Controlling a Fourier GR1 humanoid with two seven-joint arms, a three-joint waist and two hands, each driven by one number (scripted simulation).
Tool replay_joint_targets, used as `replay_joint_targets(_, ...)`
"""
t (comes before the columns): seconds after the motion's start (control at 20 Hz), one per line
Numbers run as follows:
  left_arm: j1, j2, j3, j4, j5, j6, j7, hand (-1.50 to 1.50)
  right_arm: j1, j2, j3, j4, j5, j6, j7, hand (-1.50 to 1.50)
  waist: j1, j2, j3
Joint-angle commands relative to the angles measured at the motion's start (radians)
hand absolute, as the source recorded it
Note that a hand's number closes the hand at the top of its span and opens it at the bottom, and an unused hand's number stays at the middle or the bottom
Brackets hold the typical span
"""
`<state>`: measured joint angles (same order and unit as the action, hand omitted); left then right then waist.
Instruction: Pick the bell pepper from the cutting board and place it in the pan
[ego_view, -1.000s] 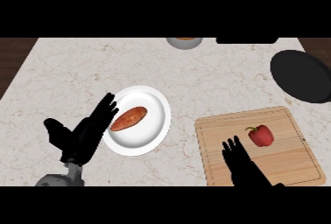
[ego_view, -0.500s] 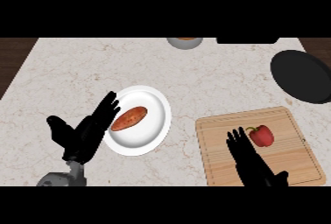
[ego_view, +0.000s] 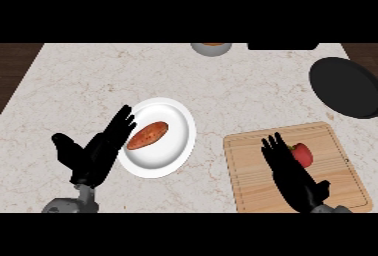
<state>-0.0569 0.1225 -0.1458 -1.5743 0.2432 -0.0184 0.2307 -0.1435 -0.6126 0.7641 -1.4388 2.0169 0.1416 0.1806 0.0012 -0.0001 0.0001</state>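
The right robot hand (ego_view: 289, 172) is over the cutting board (ego_view: 295, 167), fingers straight and spread, holding nothing. Its fingertips come up just beside the bell pepper (ego_view: 302, 154), and from where I stand they seem to brush its left side — though I cannot say for sure that they touch. The bell pepper lies on the cutting board's far right part, just to the right of the fingers and a touch beyond the palm, its longer side running roughly away from the robot. This is plainly the nearer hand; to take the pepper I would judge it needs to shift a little rightward and curl round it.

The pan (ego_view: 347, 86) sits beyond the cutting board, off its far right corner, well apart from the pepper, so the carry would go forward and slightly right.

The left robot hand (ego_view: 92, 152) rests open to the left of the cutting board, fingers up, its tips overlapping the rim of a white plate (ego_view: 173, 112) — that plate carries a sweet potato (ego_view: 147, 135). All of it stands on the marbled worktop (ego_view: 244, 85).
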Motion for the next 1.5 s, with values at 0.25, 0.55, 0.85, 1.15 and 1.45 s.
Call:
replay_joint_targets(0.25,-0.001,-0.017,0.011,0.050,-0.022,-0.026,-0.040,0.00,-0.085,-0.023,-0.044,0.073,0.064,-0.174,-0.140,1.50,0.000,0.000,0.000)
replay_joint_targets(0.55,0.027,0.013,0.042,0.008,0.012,-0.067,-0.022,0.00,-0.068,0.100,-0.148,0.197,-0.017,-0.230,-0.096,1.50,0.002,0.001,0.000)
replay_joint_targets(0.85,0.016,-0.007,0.052,-0.015,-0.006,-0.005,-0.012,0.00,0.039,0.475,-0.479,0.184,-0.504,-0.071,0.046,1.50,-0.058,0.018,0.013)
replay_joint_targets(1.15,0.060,-0.011,0.016,-0.004,-0.028,-0.027,-0.038,0.00,-0.104,0.562,-0.688,0.069,-0.605,-0.156,0.182,1.50,-0.009,-0.002,0.002)
replay_joint_targets(1.45,0.019,-0.025,0.024,0.024,-0.022,-0.022,-0.028,0.00,-0.090,0.595,-0.763,-0.126,-0.751,-0.267,0.155,1.50,-0.021,-0.003,0.000)
